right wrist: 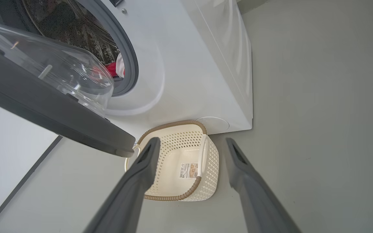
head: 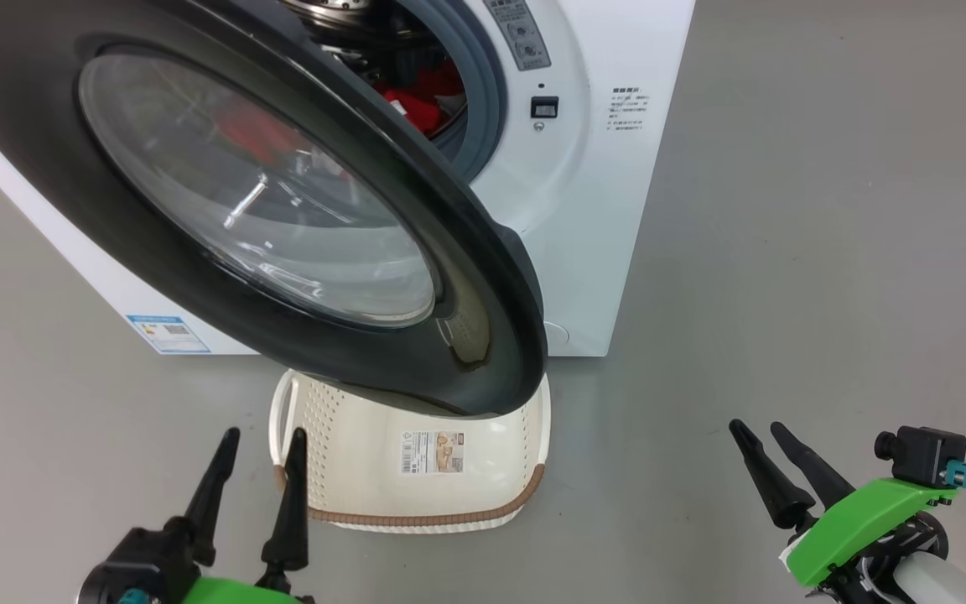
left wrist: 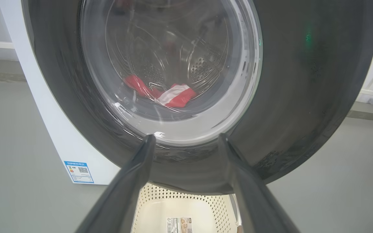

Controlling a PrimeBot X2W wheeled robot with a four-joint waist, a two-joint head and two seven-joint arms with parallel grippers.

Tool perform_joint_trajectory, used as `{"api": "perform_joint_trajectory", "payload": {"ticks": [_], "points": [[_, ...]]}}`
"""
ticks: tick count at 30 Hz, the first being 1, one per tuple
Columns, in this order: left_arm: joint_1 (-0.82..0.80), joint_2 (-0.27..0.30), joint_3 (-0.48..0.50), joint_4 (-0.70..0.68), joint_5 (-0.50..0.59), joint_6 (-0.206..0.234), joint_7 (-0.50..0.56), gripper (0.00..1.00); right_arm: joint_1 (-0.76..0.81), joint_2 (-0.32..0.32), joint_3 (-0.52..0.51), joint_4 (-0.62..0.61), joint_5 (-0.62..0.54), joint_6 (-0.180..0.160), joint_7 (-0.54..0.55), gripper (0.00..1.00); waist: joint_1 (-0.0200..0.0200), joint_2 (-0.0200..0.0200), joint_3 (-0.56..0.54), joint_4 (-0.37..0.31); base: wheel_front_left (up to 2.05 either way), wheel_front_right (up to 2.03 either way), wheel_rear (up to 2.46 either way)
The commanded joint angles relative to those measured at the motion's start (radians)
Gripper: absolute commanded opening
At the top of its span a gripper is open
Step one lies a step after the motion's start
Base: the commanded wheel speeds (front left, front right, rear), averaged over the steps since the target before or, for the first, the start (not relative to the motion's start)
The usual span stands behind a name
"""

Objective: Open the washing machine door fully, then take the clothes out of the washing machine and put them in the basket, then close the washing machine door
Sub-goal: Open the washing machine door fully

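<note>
The door (head: 483,277) hangs part-way open, and neither arm touches it. My left end effector (head: 266,434) has its fingers spread wide with nothing between them. It sits well above the floor (head: 785,277), just beside the near left corner of the basket (head: 441,518), and in the left wrist view it points up at the door's glass (head: 257,201). My right end effector (head: 755,426) is also spread and empty. It is over bare floor well apart from everything, aimed toward the basket and the door's free edge. The basket stands on the floor close against the front of the machine (head: 600,210); I cannot tell whether they touch. It is below the opening, I judge so the clothes can drop straight in, but in the head view the door's lower rim overhangs its far half. The clothes (head: 416,105), red with a white patch, lie low in the drum (left wrist: 202,68), seen past the gasket (head: 487,109) and through the glass. The hinge is on my left and the free edge on my right, so the gap into the drum faces my right arm. I judge the first step unfinished: the door should swing further toward my left. There is plenty of room on the right. On the left the door's sweep passes level with my left arm, which could block it.
</note>
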Motion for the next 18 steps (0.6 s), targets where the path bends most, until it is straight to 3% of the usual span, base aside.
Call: {"api": "perform_joint_trajectory", "payload": {"ticks": [1,3,7,14,18], "points": [[0.005,0.013,0.036,-0.021,0.01,-0.006,-0.008,1.0,0.022,-0.018,0.013,-0.014,-0.013,0.008,-0.013,1.0,0.0,0.0,0.0,-0.001,0.0,0.0,0.0],[0.006,0.013,0.04,-0.023,0.012,-0.005,-0.008,1.0,0.022,-0.017,0.007,-0.008,-0.055,0.008,-0.021,1.0,0.0,0.0,0.001,-0.004,0.0,0.0,0.0],[0.005,0.013,0.047,-0.025,0.015,-0.004,-0.008,1.0,0.046,0.015,-0.128,-0.045,-0.214,0.008,-0.023,1.0,0.0,0.0,0.005,-0.011,0.0,0.0,0.0],[0.004,0.013,0.051,-0.03,0.029,-0.004,-0.008,1.0,0.158,0.113,-0.357,-0.166,-0.5,0.008,-0.023,1.0,0.0,0.0,0.005,-0.013,0.0,0.0,0.0],[0.004,0.013,0.056,-0.035,0.033,-0.004,-0.008,1.0,0.223,0.178,-0.466,-0.246,-0.599,0.008,-0.024,1.0,0.0,0.0,0.002,-0.01,0.0,0.0,0.0]]}}
